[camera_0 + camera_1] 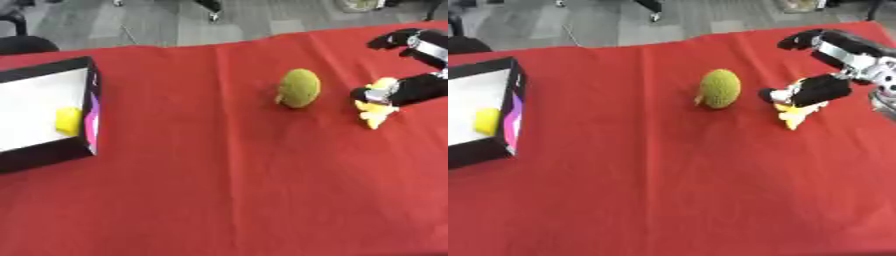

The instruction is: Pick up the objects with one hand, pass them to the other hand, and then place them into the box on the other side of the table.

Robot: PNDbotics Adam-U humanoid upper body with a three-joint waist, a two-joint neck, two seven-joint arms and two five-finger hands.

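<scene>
Right hand (820, 90) is reaching in over the red worktop (227, 190), fingers open above a small yellow object (795, 115). A green bumpy fruit (720, 88) is sitting just left of the hand. Box (89, 107) is lying well away to its left, holding a yellow piece (68, 120).

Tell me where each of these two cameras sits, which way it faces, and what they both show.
Left eye view: in the head, looking down at the red table; only the right hand shows, at the right edge.
Right eye view: beside it, same downward aim; the right hand is open above a yellow object.
Shared: the green fruit, the box at left, a yellow item inside.
</scene>
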